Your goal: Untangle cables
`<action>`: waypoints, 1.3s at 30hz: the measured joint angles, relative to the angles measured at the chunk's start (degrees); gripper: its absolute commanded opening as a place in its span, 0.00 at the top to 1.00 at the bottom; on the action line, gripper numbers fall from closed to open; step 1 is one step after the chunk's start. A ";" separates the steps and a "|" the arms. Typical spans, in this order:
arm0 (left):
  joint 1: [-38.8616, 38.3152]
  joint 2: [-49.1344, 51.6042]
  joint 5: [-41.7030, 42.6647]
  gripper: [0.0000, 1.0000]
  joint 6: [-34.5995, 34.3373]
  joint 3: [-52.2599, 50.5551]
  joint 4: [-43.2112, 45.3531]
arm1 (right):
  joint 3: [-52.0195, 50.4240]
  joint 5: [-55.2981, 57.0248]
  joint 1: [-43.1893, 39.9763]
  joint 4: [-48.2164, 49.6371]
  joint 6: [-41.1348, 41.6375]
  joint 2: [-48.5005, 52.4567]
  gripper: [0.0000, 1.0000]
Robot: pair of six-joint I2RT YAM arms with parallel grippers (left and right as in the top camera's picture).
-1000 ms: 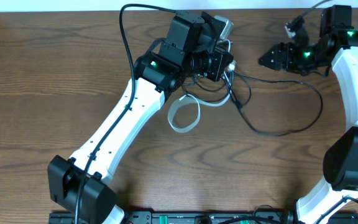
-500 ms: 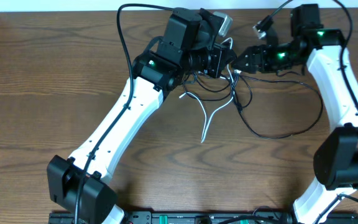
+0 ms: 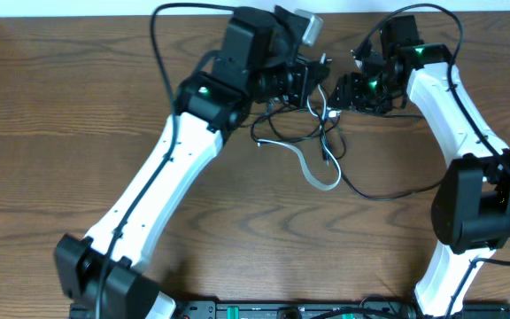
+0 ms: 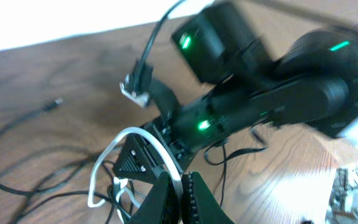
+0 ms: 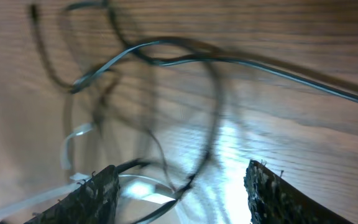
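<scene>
A brown wooden table [image 3: 51,133] carries a white left arm [image 3: 162,186] and a white right arm [image 3: 454,97], meeting near its far edge. Below their tips lie tangled thin black cables [image 3: 329,142], one looping wide to the right. A flat white cable [image 3: 312,168] curls out. The left gripper [image 4: 179,180] pinches the white cable. The right gripper [image 5: 180,168] gapes wide above the tangle, holding nothing.
</scene>
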 measured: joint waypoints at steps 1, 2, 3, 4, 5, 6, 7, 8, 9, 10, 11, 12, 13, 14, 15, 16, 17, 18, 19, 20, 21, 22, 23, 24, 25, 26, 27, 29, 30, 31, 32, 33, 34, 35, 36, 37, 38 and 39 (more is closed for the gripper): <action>0.39 -0.72 0.00 0.93 0.00 0.00 0.17 | 0.00 0.70 0.00 0.22 0.39 0.50 0.40; 0.83 -1.60 0.00 0.93 -0.02 0.00 0.35 | -0.02 1.33 0.00 0.55 0.74 1.11 0.40; 1.38 -2.71 0.00 0.92 -0.22 0.00 0.66 | 0.00 1.77 0.00 0.90 0.98 1.77 0.41; 1.90 -3.74 0.00 0.93 -0.50 0.00 0.92 | 0.00 2.10 0.00 1.22 1.20 2.64 0.41; 2.43 -4.79 0.00 0.93 -0.87 0.00 1.22 | -0.02 2.21 0.00 1.49 1.31 3.43 0.41; 2.91 -5.81 0.02 0.92 -1.16 0.00 1.57 | -0.07 2.10 0.00 1.77 1.27 4.17 0.41; 3.43 -6.82 0.00 0.93 -1.51 0.00 2.03 | -0.09 1.73 0.00 2.14 1.11 4.98 0.41; 4.09 -8.00 0.00 0.93 -2.10 0.00 2.71 | -0.11 1.18 0.00 2.45 0.98 5.57 0.41; 4.42 -8.70 0.02 0.93 -2.45 0.00 3.26 | -0.13 0.87 0.00 2.60 0.90 5.92 0.40; 4.85 -9.53 0.02 0.93 -3.02 0.00 3.93 | -0.13 0.50 0.00 2.75 0.85 6.27 0.39; 5.18 -10.25 0.00 0.93 -3.61 0.00 4.66 | -0.22 0.22 0.00 2.80 0.68 6.43 0.38; 5.49 -10.99 0.00 0.93 -4.35 0.00 5.53 | -0.28 -0.20 0.00 2.82 0.42 6.43 0.38; 5.68 -11.54 0.00 0.93 -4.98 0.00 6.32 | -0.31 -0.87 0.00 2.89 -0.26 6.43 0.38; 5.73 -12.00 0.00 0.93 -5.62 0.02 7.08 | -0.31 -1.79 0.00 3.04 -1.14 6.43 0.38; 5.75 -12.44 0.00 0.93 -6.14 0.00 7.72 | -0.31 -3.08 -0.02 3.13 -2.27 6.43 0.37; 5.75 -12.79 0.02 0.92 -6.71 0.00 8.13 | -0.31 -4.57 -0.07 3.08 -3.50 6.43 0.36; 5.73 -13.09 0.02 0.93 -7.15 0.00 8.50 | -0.31 -5.88 -0.11 3.04 -4.44 6.43 0.34; 5.73 -13.29 0.02 0.92 -7.32 0.00 8.57 | -0.28 -7.26 -0.20 2.99 -5.31 6.43 0.33; 5.75 -13.38 0.02 0.93 -7.52 0.02 8.46 | -0.28 -8.72 -0.31 2.93 -6.36 6.40 0.32; 5.75 -13.38 0.00 0.93 -7.72 0.00 8.33 | -0.28 -9.70 -0.44 2.84 -7.08 6.36 0.32; 5.75 -13.38 0.02 0.93 -7.93 0.00 7.96 | -0.28 -10.62 -0.63 2.60 -7.91 6.27 0.31; 5.75 -13.29 0.02 0.92 -8.22 0.00 7.45 | -0.28 -11.47 -0.94 2.16 -8.74 5.95 0.31; 5.75 -13.22 -0.02 0.92 -8.37 0.00 7.10 | -0.28 -11.85 -1.07 1.86 -9.25 5.53 0.30; 5.81 -13.11 0.00 0.93 -8.52 0.00 6.91 | -0.28 -12.35 -1.36 1.49 -9.86 4.81 0.30; 5.81 -12.96 -0.04 0.93 -8.55 0.00 6.73 | -0.28 -12.74 -1.57 1.18 -10.51 3.82 0.30; 5.90 -12.81 -0.22 0.93 -8.57 0.00 6.51 | -0.28 -12.96 -1.73 0.81 -11.15 2.75 0.30; 5.95 -12.61 -0.48 0.92 -8.57 0.00 6.29 | -0.28 -13.14 -1.81 0.42 -11.69 1.46 0.30; 6.01 -12.11 -1.05 0.93 -8.57 0.02 6.05 | -0.28 -13.31 -1.86 -0.20 -12.87 -1.62 0.30; 6.01 -11.80 -1.40 0.93 -8.59 0.00 6.05 | -0.28 -13.22 -1.81 -0.35 -13.29 -3.15 0.29; 6.01 -11.54 -1.60 0.93 -8.66 0.00 6.05 | -0.28 -13.00 -1.73 -0.37 -13.66 -4.66 0.29; 6.01 -11.21 -1.79 0.93 -8.81 0.00 6.03 | -0.24 -12.76 -1.62 -0.37 -14.01 -6.25 0.29; 6.01 -10.99 -1.95 0.93 -8.98 0.00 6.03 | -0.20 -12.50 -1.46 -0.39 -14.21 -7.41 0.29; 6.01 -10.82 -1.99 0.93 -9.20 0.00 6.01 | -0.09 -12.37 -1.25 -0.39 -14.34 -8.35 0.30; 6.01 -10.71 -2.03 0.92 -9.44 0.00 6.01 | 0.02 -12.22 -0.87 -0.42 -14.53 -9.01 0.30; 6.01 -10.69 -2.10 0.92 -9.75 0.00 6.03 | 0.07 -12.02 -0.37 -0.48 -14.69 -9.42 0.32; 6.01 -10.69 -2.21 0.92 -9.97 0.00 6.08 | 0.07 -11.96 0.17 -0.61 -14.84 -9.49 0.32; 6.01 -10.69 -2.40 0.92 -10.32 0.00 6.08 | 0.07 -11.76 0.83 -0.85 -15.02 -9.44 0.33; 6.01 -10.69 -2.64 0.93 -10.60 0.00 6.12 | 0.07 -11.61 1.60 -1.11 -15.13 -9.22 0.34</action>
